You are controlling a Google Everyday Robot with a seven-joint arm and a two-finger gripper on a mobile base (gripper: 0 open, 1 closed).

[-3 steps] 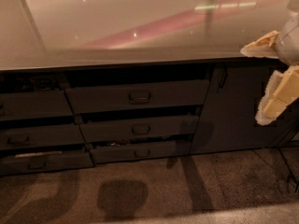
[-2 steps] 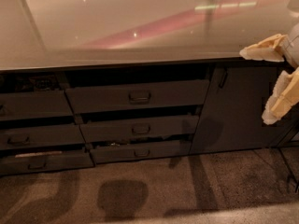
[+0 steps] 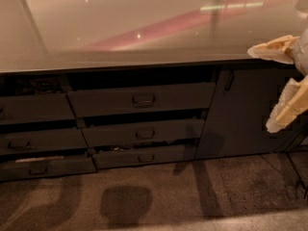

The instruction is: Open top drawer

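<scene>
Glossy countertop (image 3: pixel 120 28) fills the upper frame, with the top drawer (image 3: pixel 96 102) below it at centre, a dark gap above its front. At the right edge the gripper (image 3: pixel 260 89) hangs with its fingers (image 3: pixel 274 49) spread wide, well apart from the drawer.

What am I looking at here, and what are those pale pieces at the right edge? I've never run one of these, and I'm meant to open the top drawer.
There is one camera view. It looks down at the front of a counter, and where the camera is mounted is not on record. The machine is a wheeled base with one arm. The pale pieces are the two fingers of its hand, at the right edge in front of the cabinet door. They are wide apart and hold nothing. The top drawer is the tall dark front just under the glossy countertop, with a small loop handle in its middle. Slimmer drawers sit below it. The hand is off to the right of that handle and is not touching it.
</scene>
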